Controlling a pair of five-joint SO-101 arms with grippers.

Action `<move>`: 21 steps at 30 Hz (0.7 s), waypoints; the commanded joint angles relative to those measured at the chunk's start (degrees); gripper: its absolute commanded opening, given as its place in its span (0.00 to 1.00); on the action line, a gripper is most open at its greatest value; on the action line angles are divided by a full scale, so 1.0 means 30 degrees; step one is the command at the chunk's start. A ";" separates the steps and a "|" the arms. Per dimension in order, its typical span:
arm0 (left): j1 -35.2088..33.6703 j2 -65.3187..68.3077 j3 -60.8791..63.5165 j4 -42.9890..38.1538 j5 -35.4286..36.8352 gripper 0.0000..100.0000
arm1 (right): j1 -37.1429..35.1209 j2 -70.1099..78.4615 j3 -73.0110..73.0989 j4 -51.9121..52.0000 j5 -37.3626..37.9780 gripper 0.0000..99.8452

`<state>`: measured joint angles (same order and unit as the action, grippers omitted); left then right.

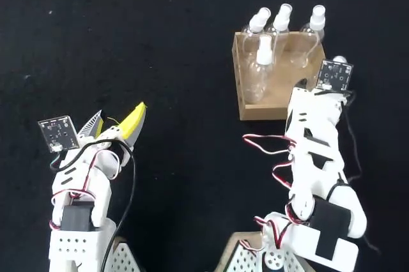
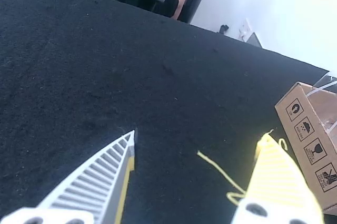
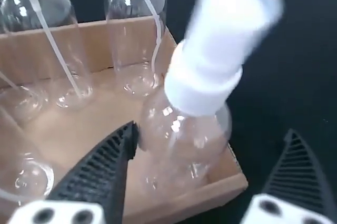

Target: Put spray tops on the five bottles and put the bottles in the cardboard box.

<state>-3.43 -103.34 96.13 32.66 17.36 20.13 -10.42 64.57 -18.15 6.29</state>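
Observation:
The cardboard box (image 1: pixel 275 111) sits right of the table's middle, with several clear bottles wearing white spray tops, one of them (image 1: pixel 263 52) near the front. In the right wrist view one more capped bottle (image 3: pixel 184 145) leans in the box's corner (image 3: pixel 221 184), its base inside. My right gripper (image 3: pixel 210 132) is open around it, with one black finger (image 3: pixel 105 171) close to the glass and the other well clear. That bottle's cap (image 1: pixel 342 60) peeks past my right arm (image 1: pixel 316 138). My left gripper (image 1: pixel 120 111) hovers open and empty over the black table (image 2: pixel 105 77).
Other capped bottles (image 3: pixel 37 40) (image 3: pixel 137 29) stand along the box's far wall. The box's side (image 2: pixel 310 145) lies off beyond my left gripper (image 2: pixel 199 135). A thin yellow thread (image 2: pixel 216 169) trails from the yellow finger. Black cloth stretches between the arms.

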 commanded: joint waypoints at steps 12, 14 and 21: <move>-0.0161 -0.0147 0.0425 0.0088 0.0029 0.34 | 0.0176 -0.1451 0.1187 -0.0557 0.0000 0.37; -0.0161 -0.0147 0.0425 0.0088 0.0029 0.34 | 0.0176 -0.2711 0.1949 -0.0557 0.0000 0.37; -0.0161 -0.0147 0.0425 0.0088 0.0029 0.34 | 0.0352 -0.7136 0.5319 -0.0381 0.0117 0.37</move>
<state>-3.43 -103.34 96.13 32.66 17.36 20.13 -25.27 78.20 -18.24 6.29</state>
